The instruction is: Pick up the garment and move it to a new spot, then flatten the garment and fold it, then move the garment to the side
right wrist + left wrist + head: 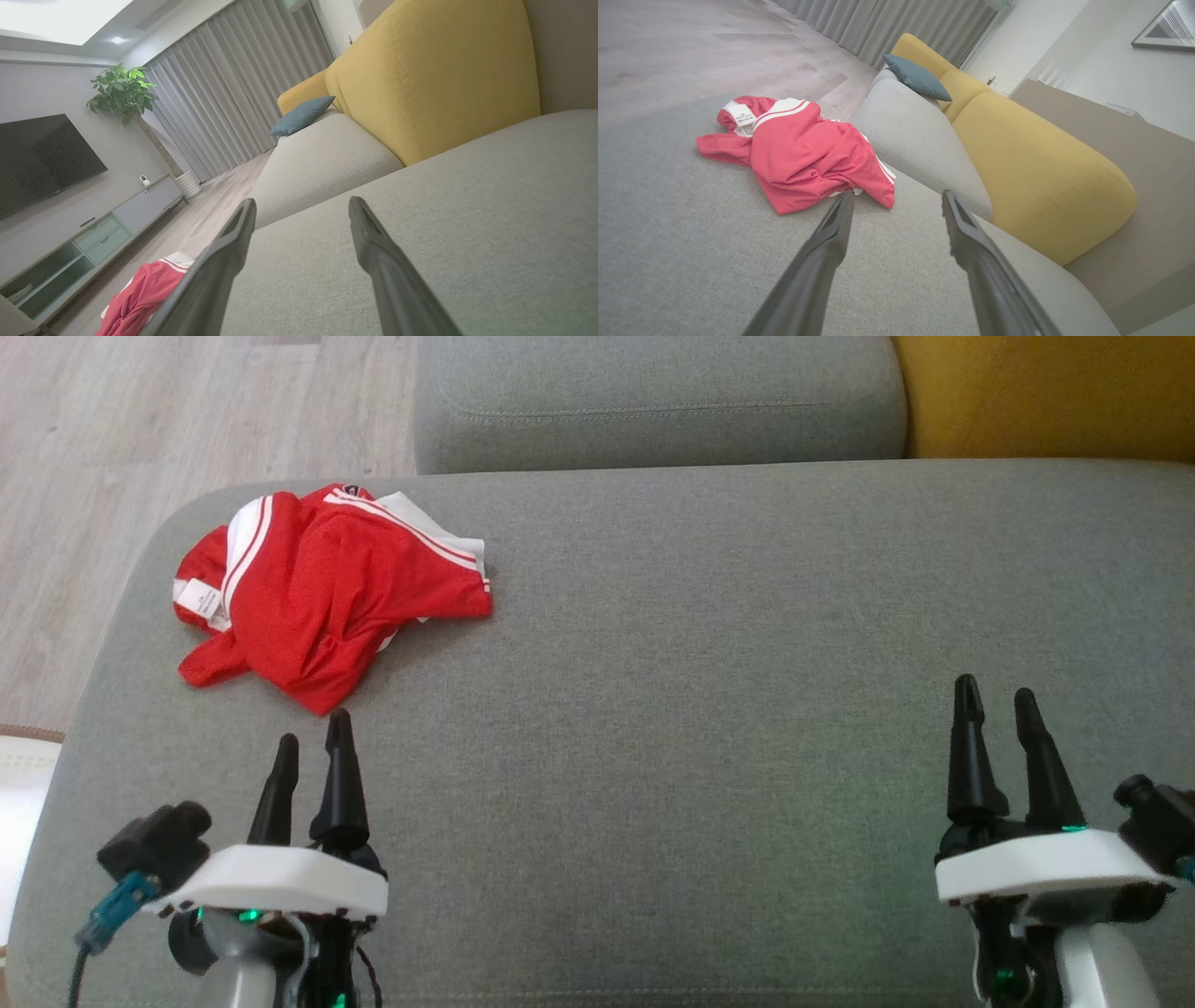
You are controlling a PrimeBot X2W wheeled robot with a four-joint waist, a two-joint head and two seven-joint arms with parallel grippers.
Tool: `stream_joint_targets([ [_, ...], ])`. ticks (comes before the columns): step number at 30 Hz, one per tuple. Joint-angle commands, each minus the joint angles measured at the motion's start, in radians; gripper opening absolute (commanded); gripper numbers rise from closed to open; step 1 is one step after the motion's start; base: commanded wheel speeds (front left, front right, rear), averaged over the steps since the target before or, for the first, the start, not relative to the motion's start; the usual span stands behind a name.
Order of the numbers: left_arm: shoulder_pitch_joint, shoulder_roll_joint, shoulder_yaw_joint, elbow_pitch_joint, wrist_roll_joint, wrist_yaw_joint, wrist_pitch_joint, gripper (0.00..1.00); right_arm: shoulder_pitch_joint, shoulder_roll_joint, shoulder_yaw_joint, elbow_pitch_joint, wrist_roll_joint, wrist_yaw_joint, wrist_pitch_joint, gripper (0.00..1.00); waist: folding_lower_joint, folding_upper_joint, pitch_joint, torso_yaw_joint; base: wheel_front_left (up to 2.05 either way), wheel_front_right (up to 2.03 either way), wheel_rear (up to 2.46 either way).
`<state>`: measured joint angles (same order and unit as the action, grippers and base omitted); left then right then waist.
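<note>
Our open left gripper sits just short of the red garment, our open right gripper well away from it.

free: grey cushion right of garment; obstacle: yellow backrest

- We count one garment, red with white stripes, bearing one white label.
- We count two grippers: the left gripper and the right gripper, each with two dark fingers, four in all.
- We see two grey seat cushions: the large cushion and the smaller cushion beyond it.
- We make out three yellow back cushions, we think; the farthest seam is hard to read in the left wrist view.
- We count one teal pillow.
- We count one television, one potted plant and one small white camera.
- We count one framed picture.
</note>
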<state>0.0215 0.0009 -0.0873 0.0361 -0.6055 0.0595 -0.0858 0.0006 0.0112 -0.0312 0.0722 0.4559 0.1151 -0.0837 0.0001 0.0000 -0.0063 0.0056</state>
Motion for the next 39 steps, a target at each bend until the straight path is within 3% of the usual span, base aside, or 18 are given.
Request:
stream_joint_targets([
  [1,-0.026,0.016,0.009,-0.046,0.033,0.008,-0.013,1.0,-0.018,-0.009,0.025,-0.046,-0.034,0.009,-0.014,1.0,0.0,0.0,0.001,0.0,0.0,0.0,0.0],
  [21,-0.037,0.117,-0.175,-0.083,0.304,0.137,-0.08,1.0,-0.014,-0.01,0.066,-0.074,-0.328,0.012,-0.082,1.0,0.0,0.0,0.007,-0.016,0.0,0.0,0.0],
  [28,-0.039,0.125,-0.202,-0.121,0.331,0.183,-0.1,1.0,-0.009,-0.01,0.083,-0.093,-0.336,0.013,-0.102,1.0,-0.0001,0.0,0.007,-0.014,0.0,0.0,0.0],
  [33,-0.017,0.104,-0.186,-0.126,0.311,0.167,-0.117,1.0,0.004,-0.011,0.073,-0.065,-0.266,0.013,-0.119,1.0,-0.0001,0.0,0.005,-0.013,0.0,0.0,0.0],
  [39,0.021,0.055,-0.101,-0.109,0.279,0.109,-0.141,1.0,0.005,-0.011,0.075,-0.029,-0.163,0.014,-0.142,1.0,-0.0001,0.0,0.001,-0.007,0.0,0.0,0.0],
])
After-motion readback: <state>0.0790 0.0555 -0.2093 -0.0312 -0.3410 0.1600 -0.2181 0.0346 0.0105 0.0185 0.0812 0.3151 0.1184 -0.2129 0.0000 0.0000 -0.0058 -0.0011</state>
